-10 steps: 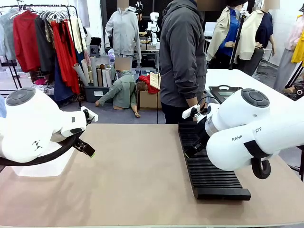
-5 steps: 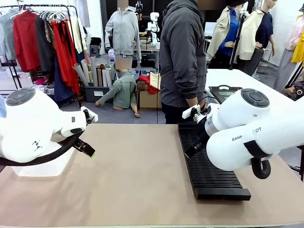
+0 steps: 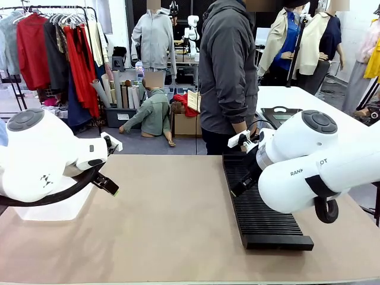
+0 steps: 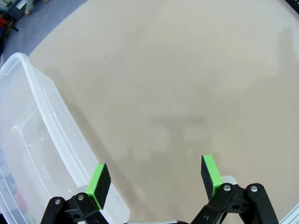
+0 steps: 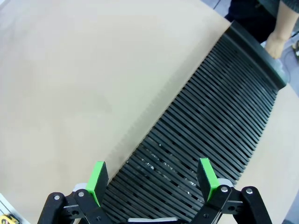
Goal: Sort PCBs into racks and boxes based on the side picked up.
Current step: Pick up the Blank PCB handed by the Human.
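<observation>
Plainly beige tabletop (image 3: 166, 219) (rack (image 3: 261, 225); hung clothes (image 3: 32, 50) beyond)

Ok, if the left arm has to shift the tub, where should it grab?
Probably the rolled rim of the tub's long wall, right beside the open left gripper. Come from above, one finger inside and one outside: the wall is thin, the rim gives a lip to catch under, and the tub looks too wide to span.

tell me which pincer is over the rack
The right pincer, above the black rack; the left pincer hangs by the clear tub instead.
</observation>
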`<state>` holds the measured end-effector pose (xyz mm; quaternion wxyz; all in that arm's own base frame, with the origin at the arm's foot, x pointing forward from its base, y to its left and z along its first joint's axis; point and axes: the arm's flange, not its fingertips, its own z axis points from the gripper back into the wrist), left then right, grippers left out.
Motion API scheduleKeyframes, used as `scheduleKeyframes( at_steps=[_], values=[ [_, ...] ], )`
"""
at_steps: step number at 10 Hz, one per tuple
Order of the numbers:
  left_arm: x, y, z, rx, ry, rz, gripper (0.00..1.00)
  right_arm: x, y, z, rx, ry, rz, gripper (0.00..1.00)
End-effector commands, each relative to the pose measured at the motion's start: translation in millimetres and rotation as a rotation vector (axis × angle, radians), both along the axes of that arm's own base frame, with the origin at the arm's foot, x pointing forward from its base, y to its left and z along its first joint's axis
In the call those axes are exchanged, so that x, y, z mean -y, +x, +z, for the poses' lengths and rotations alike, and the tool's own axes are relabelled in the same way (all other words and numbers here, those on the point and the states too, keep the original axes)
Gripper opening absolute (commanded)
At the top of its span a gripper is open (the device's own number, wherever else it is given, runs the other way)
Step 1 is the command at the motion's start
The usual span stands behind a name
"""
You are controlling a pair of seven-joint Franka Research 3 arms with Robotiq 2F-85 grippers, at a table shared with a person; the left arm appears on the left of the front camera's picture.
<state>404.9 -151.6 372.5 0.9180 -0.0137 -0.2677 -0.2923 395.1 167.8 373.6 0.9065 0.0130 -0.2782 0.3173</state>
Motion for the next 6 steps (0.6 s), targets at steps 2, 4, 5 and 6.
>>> scheduleKeyframes(
  at_steps=[2,4,5,6],
  values=[
    [-1,3,18,-0.007,-0.019,-0.02,1.0,5,1,23,-0.007,0.022,0.012,1.0],
    [-5,3,31,-0.018,-0.035,-0.025,1.0,5,3,38,-0.043,0.052,0.009,1.0],
    [-7,1,42,-0.043,-0.027,-0.038,1.0,5,2,51,-0.053,0.071,0.021,1.0],
    [-10,-1,58,-0.063,-0.059,-0.043,1.0,5,0,67,-0.101,0.114,-0.003,1.0]
  ],
)
